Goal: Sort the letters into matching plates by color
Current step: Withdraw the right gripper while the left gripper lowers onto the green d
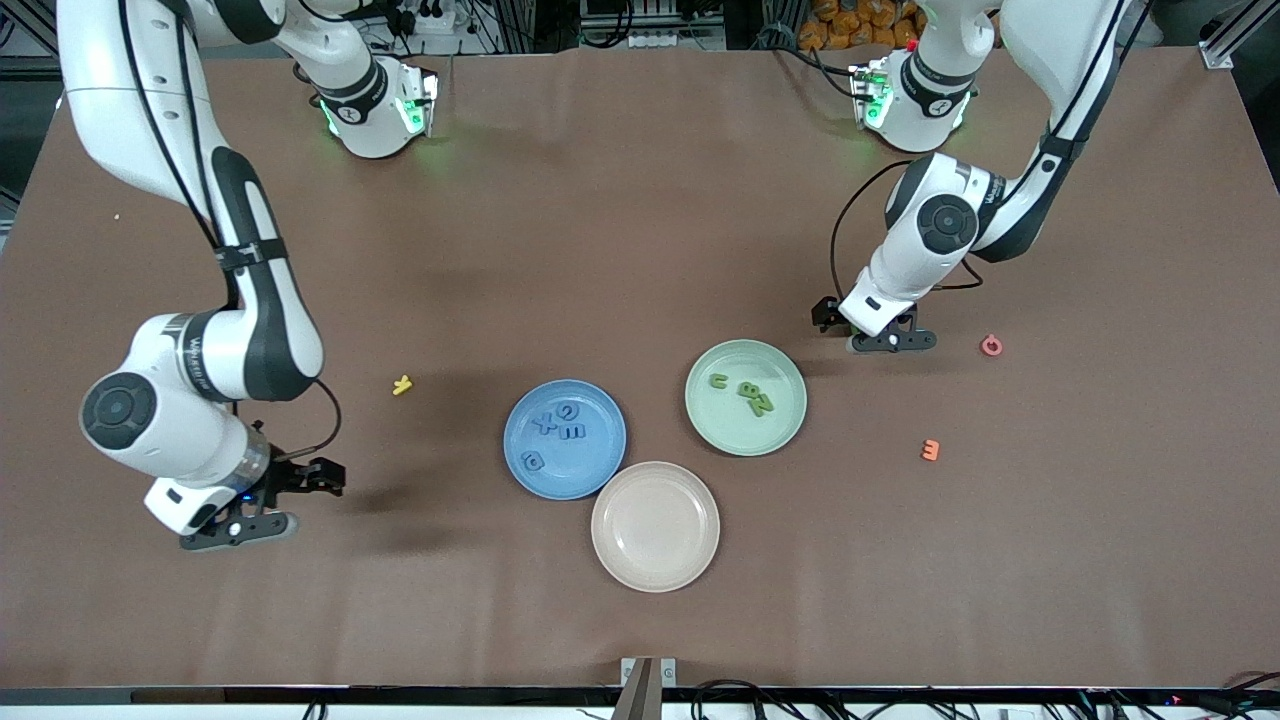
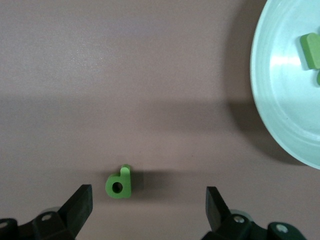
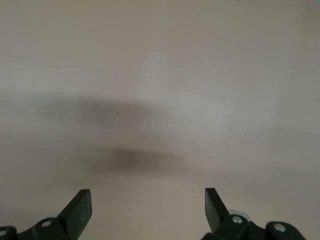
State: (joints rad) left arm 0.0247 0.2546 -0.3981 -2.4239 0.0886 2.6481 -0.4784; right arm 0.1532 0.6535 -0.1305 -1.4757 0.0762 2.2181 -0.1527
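The blue plate (image 1: 600, 470) holds several blue letters (image 1: 570, 432). The mint green plate (image 1: 790, 420) (image 2: 280, 100) holds three green letters (image 1: 747, 389) (image 2: 311, 50). Another green letter (image 2: 120, 182), shaped like a d, lies on the table by that plate. The left wrist view shows it just ahead of the open fingers, closer to one fingertip; the front view hides it under the hand. My left gripper (image 1: 890, 342) (image 2: 148, 191) hangs low over it, open and touching nothing. My right gripper (image 1: 245, 527) (image 3: 147, 192) is moving, open, over bare table at the right arm's end.
A beige plate (image 1: 655, 560) sits nearer the front camera, touching the blue plate's rim. A yellow letter (image 1: 402, 385) lies toward the right arm's end. A pink letter (image 1: 991, 345) and an orange letter (image 1: 931, 450) lie toward the left arm's end.
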